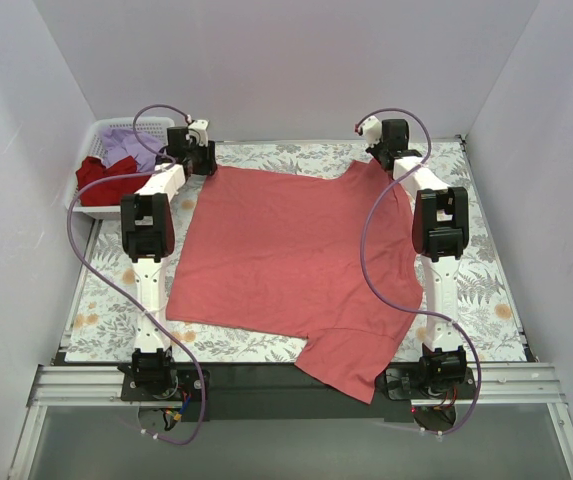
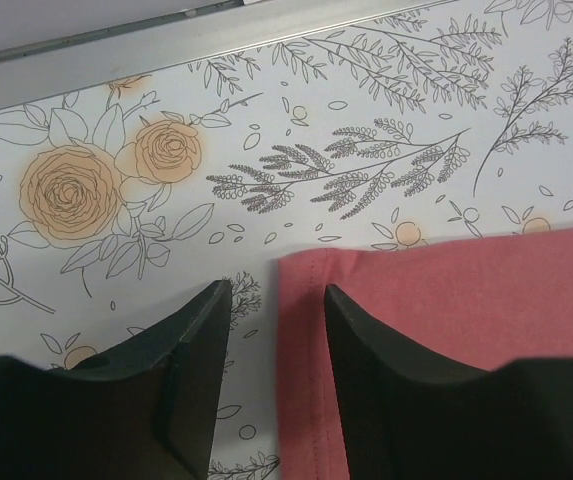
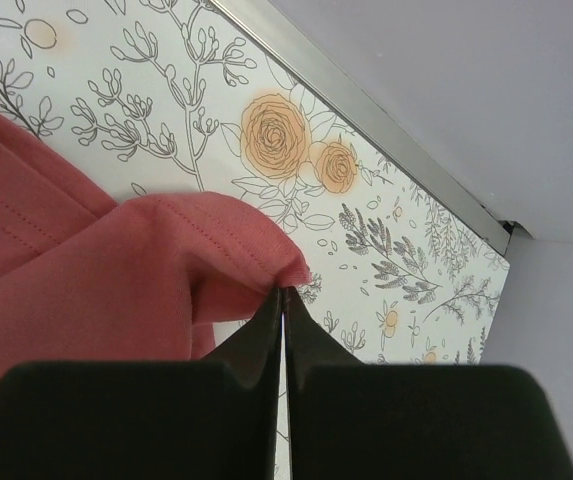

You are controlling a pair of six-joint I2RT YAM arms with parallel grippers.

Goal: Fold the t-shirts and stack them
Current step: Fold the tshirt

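Observation:
The large coral-red t-shirt (image 1: 286,255) lies spread on the floral cloth, and one sleeve hangs over the near edge. My left gripper (image 1: 203,165) is at its far left corner. In the left wrist view this gripper (image 2: 278,300) is open and straddles the hemmed corner of the shirt (image 2: 466,290), with one finger over the cloth and one over the shirt. My right gripper (image 1: 380,160) is at the far right corner. In the right wrist view it (image 3: 284,290) is shut on the shirt's hem (image 3: 116,270), and the fabric is bunched and lifted. The lavender t-shirt (image 1: 128,145) and the darker red t-shirt (image 1: 106,180) lie in the basket.
The white lattice basket (image 1: 93,210) stands at the far left, beside the left arm. The grey-and-orange floral cloth (image 1: 486,280) covers the table. A metal rail (image 2: 166,45) runs along the far edge, and white walls close in the back and both sides.

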